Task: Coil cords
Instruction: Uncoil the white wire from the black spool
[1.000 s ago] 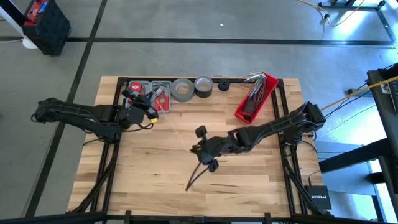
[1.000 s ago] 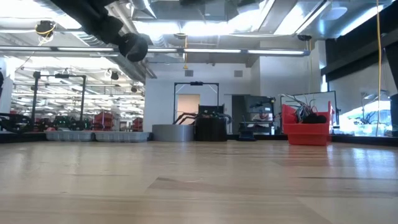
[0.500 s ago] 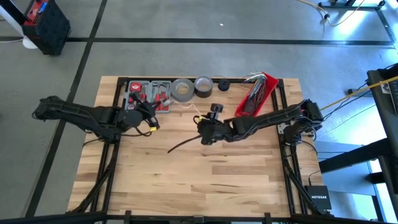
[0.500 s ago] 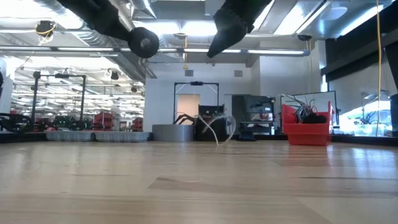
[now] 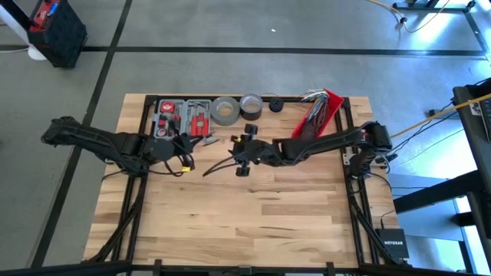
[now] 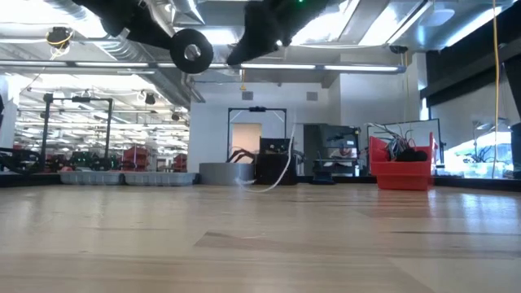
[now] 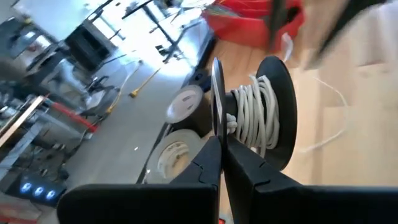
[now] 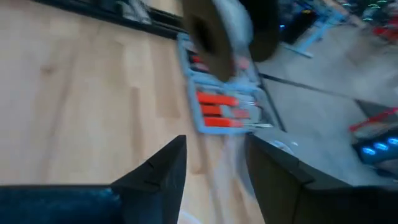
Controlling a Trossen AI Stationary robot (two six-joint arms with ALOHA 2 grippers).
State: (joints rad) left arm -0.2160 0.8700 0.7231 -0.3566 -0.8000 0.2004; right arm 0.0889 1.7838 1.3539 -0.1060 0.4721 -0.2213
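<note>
A black spool (image 7: 273,106) with white cord (image 7: 255,118) wound between its two discs hangs above the table's left half, also in the low view (image 6: 191,53). My left gripper (image 5: 178,146) is shut on it. A loose stretch of the white cord (image 7: 333,118) runs from the spool down onto the table and shows in the low view (image 6: 281,171). My right gripper (image 5: 244,149) stands open in the air just right of the spool. A blurred pale streak of cord (image 8: 233,155) runs between its fingers. A thin dark tail (image 5: 219,166) trails below it toward the table's near left. My left gripper pinches the rim of the spool's near disc (image 7: 216,124) between its two fingers, which run along the thin disc edge. The spool is lifted clear of the table, its axle about level. Whether my right gripper touches the cord, I cannot tell: the view is blurred.
Along the far edge stand a grey tool tray with red-handled tools (image 5: 184,115), a grey tape roll (image 5: 224,110), a black tape roll (image 5: 251,105) and a small black roll (image 5: 276,105). A red bin of cables (image 5: 316,119) sits at the far right. Bare wood fills the near half.
My right gripper has swung from the table's middle toward the far edge, then left toward the spool. The trailing cord went with it: its tail now lies farther left and farther back. My left gripper has turned the spool a little and moved it toward the near side.
</note>
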